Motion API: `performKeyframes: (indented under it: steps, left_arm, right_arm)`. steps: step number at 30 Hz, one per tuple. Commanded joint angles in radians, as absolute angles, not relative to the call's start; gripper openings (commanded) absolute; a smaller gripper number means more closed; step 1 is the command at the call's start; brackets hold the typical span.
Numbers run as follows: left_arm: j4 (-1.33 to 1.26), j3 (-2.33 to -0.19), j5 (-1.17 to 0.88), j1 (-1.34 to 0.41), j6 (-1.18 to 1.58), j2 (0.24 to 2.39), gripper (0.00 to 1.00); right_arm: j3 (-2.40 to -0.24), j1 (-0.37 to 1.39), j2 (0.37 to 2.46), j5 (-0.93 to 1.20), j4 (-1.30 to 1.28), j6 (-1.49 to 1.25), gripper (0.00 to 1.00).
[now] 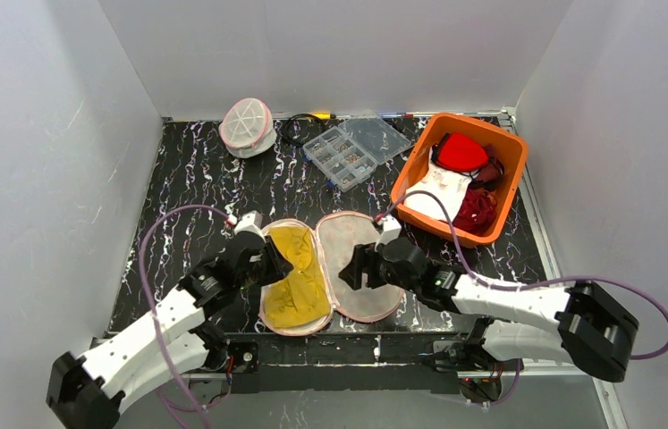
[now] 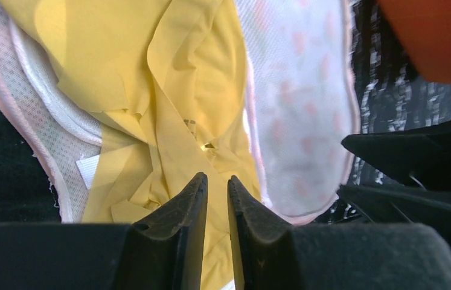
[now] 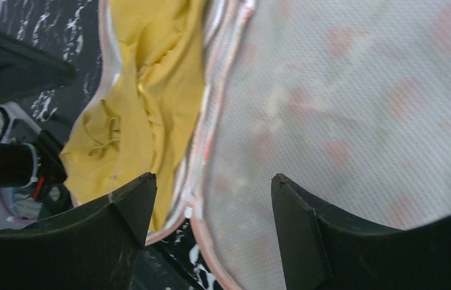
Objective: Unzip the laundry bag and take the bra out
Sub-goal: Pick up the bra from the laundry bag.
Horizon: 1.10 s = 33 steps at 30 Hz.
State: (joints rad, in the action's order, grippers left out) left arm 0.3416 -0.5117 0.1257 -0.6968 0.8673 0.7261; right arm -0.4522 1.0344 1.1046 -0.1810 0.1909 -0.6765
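Note:
The laundry bag (image 1: pixel 359 234) lies unzipped and spread open like a clamshell at the table's front middle, white mesh with a pink zip rim. A yellow bra (image 1: pixel 301 290) lies in its left half; the right half is empty. My left gripper (image 1: pixel 280 261) hovers over the bra (image 2: pixel 168 72), its jaws a narrow gap apart with nothing between them (image 2: pixel 217 178). My right gripper (image 1: pixel 354 266) is open and empty above the zip seam and the empty half (image 3: pixel 343 90), its fingers (image 3: pixel 214 178) wide apart. The bra (image 3: pixel 132 90) shows to its left.
A small round white mesh pod (image 1: pixel 247 125) with a pink rim stands at the back left. A clear plastic compartment box (image 1: pixel 352 147) sits at the back middle beside a black cable (image 1: pixel 292 132). An orange bin (image 1: pixel 412 174) with red and white clothes stands right.

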Motion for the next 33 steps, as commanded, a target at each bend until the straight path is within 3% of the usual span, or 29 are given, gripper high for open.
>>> performKeyframes:
  steps: [1,17,33]
  left_arm:
    - [0.269,-0.51,0.088,-0.692,0.85,0.845,0.15]
    - [0.255,-0.419,0.258,-0.668,0.874,0.991,0.01]
    - [0.182,-0.333,0.241,-0.649,0.877,0.991,0.0]
  right_arm:
    - [-0.571,1.034,1.22,-0.043,0.269,-0.707,0.78]
    - [-0.8,1.038,1.551,-0.007,0.25,-0.745,0.85]
    - [-0.906,1.044,1.707,0.047,0.222,-0.795,0.79]
